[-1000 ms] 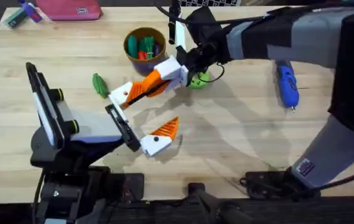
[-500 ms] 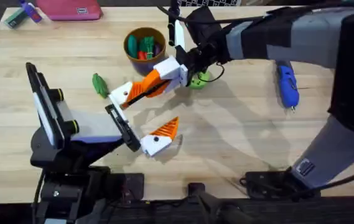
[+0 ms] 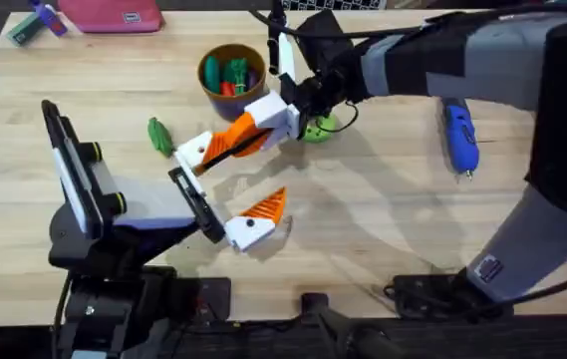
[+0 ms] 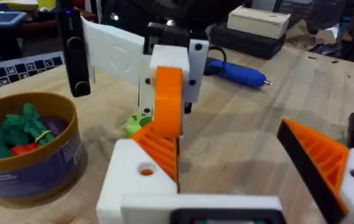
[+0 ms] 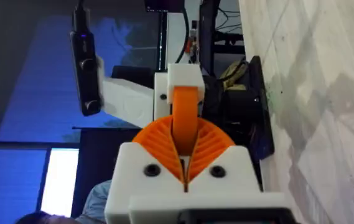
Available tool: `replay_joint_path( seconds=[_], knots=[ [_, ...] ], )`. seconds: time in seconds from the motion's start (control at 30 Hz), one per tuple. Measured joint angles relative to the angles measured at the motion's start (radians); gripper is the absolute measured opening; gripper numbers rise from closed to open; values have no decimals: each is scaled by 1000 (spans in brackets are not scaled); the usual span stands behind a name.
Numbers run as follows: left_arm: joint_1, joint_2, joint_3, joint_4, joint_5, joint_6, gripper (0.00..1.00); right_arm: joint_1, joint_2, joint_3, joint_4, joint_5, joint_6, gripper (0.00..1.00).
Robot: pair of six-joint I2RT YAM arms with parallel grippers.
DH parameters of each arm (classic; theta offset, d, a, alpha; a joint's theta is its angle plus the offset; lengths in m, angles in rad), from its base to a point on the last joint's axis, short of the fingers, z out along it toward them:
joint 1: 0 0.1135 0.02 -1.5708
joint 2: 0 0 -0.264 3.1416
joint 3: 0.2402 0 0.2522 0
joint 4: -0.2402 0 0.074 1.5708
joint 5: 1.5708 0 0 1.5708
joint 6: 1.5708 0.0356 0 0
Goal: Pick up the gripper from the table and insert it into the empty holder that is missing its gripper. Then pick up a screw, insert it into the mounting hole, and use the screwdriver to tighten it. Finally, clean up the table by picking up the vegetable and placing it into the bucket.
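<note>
Orange ribbed wedge — white blocks

Bright blue screwdriver; dark green vegetable; bucket with yellow-orange rim, blue-purple sides; orange ribbed wedges on white blocks; pale wood-grain table; pink case at eleven o'clock.

Even bright light from above; soft shadows fall on the table below the right pincer. The right arm looms still.
</note>
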Motion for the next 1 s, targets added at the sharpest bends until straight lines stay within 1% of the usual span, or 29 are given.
replay_joint_path(
  seconds=[0.23, 0.27, 0.3, 0.47, 0.5, 0.57, 0.73, 0.8, 0.9, 1.0],
  knots=[
    [0, 0, 0, 0, 0, 0, 986, 0, 0, 0, 0, 0, 0, 8],
    [0, 0, 0, 0, -1, 0, 985, 0, 0, 0, 0, 0, 0, 27],
    [0, 0, 0, 0, -1, 0, 986, 0, 0, 0, -2, 0, 3, 144],
    [0, 0, 0, -1, 3, -1, 985, 8, 0, 7, -1, 0, 4, 874],
    [0, 0, 0, 0, 3, -1, 986, 9, 0, 7, 0, 0, 1, 958],
    [0, 0, 0, 0, 3, -2, 985, 10, 0, 7, 0, 0, 2, 988],
    [0, 0, 0, -1, 2, -3, 987, 5, 0, 7, -4, 1, 1, 991],
    [0, 0, 0, -1, 3, -4, 986, -6, -8, 7, -26, 25, -4, 991],
    [0, 0, 0, -1, 3, -4, 987, -45, -60, 7, -117, 120, -26, 991],
    [0, 0, 0, -1, 3, -4, 986, -104, -172, 8, -236, 265, -62, 993]
  ],
)
